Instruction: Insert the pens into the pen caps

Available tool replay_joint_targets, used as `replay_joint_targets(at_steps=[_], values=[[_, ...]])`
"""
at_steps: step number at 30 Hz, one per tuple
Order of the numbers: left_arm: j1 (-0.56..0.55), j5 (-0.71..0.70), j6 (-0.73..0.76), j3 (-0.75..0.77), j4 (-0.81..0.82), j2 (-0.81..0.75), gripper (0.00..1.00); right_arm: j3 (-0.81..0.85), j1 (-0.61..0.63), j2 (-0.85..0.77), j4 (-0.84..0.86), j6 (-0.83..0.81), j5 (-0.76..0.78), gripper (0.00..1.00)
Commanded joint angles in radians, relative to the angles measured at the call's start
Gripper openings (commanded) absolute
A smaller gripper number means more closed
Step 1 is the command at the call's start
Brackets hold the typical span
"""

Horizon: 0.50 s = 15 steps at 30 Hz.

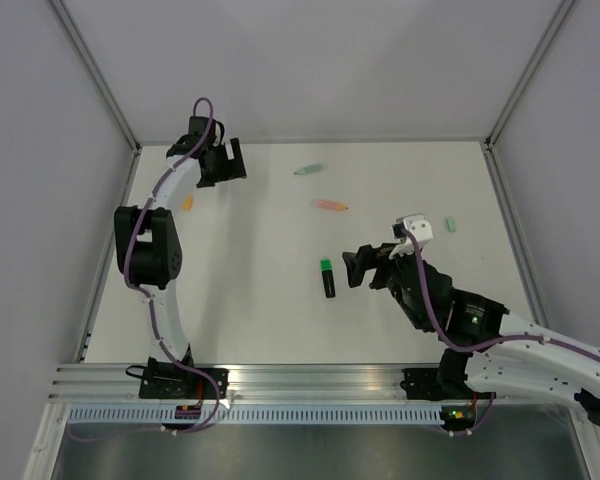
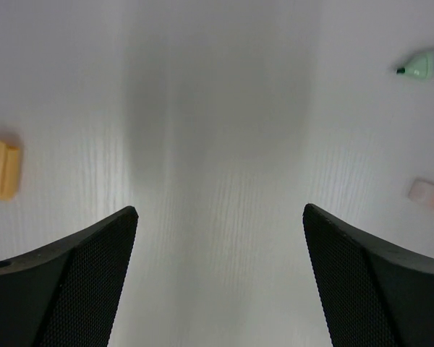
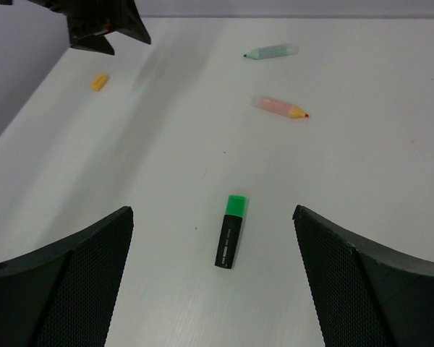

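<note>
Found left gripper (image 2: 218,210) and right gripper (image 3: 211,210) spread wide, empty. Logged orange cap (image 2: 0,168) at nine o'clock of left jaws, axis twelve-to-six, far from right gripper; salmon pen (image 2: 429,194) at three.

No legible text; markings on black pen (image 3: 230,235) unreadable.
</note>
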Motion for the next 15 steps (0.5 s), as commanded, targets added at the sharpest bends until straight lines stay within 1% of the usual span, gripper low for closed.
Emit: replay_joint_targets(at_steps=[1, 2, 3, 4, 5, 6, 8, 9, 10, 11, 12, 13, 14, 15], values=[[-0.076, 0.079, -0.114, -0.215, 0.175, -0.188, 1.0, 0.088, -0.008, 0.104, -0.032, -0.016, 0.139, 0.98], [-0.101, 0.049, -0.122, -0.319, 0.228, -0.259, 1.0, 0.124, -0.015, 0.124, -0.042, -0.012, 0.175, 0.98], [-0.148, 0.041, -0.128, -0.364, 0.255, -0.289, 1.0, 0.143, -0.058, 0.143, -0.05, -0.016, 0.221, 0.98], [-0.169, 0.048, -0.134, -0.452, 0.282, -0.315, 1.0, 0.166, -0.098, 0.187, -0.079, -0.018, 0.235, 0.98], [-0.207, 0.054, -0.14, -0.494, 0.328, -0.361, 1.0, 0.212, -0.204, 0.21, -0.092, -0.029, 0.192, 0.98], [-0.225, 0.047, -0.145, -0.522, 0.338, -0.377, 1.0, 0.235, -0.268, 0.23, -0.104, -0.03, 0.154, 0.98], [-0.259, 0.041, -0.159, -0.596, 0.352, -0.401, 1.0, 0.305, -0.418, 0.29, -0.154, -0.029, 0.06, 0.98], [-0.29, 0.053, -0.173, -0.632, 0.415, -0.436, 1.0, 0.322, -0.578, 0.307, -0.161, -0.03, 0.004, 0.98], [-0.305, 0.065, -0.192, -0.683, 0.465, -0.456, 1.0, 0.342, -0.662, 0.342, -0.179, -0.027, -0.114, 0.98], [-0.325, 0.12, -0.246, -0.77, 0.517, -0.472, 1.0, 0.373, -0.74, 0.362, -0.187, -0.024, -0.173, 0.98], [-0.333, 0.166, -0.271, -0.807, 0.634, -0.49, 1.0, 0.385, -0.887, 0.381, -0.19, -0.015, -0.226, 0.98], [-0.339, 0.201, -0.3, -0.838, 0.675, -0.49, 1.0, 0.395, -0.958, 0.432, -0.184, -0.007, -0.285, 0.98], [-0.339, 0.271, -0.352, -0.87, 0.706, -0.487, 1.0, 0.421, -1.016, 0.468, -0.181, 0.0, -0.393, 0.98], [-0.341, 0.312, -0.373, -0.883, 0.735, -0.481, 1.0, 0.436, -1.09, 0.506, -0.179, -0.006, -0.428, 0.98]])
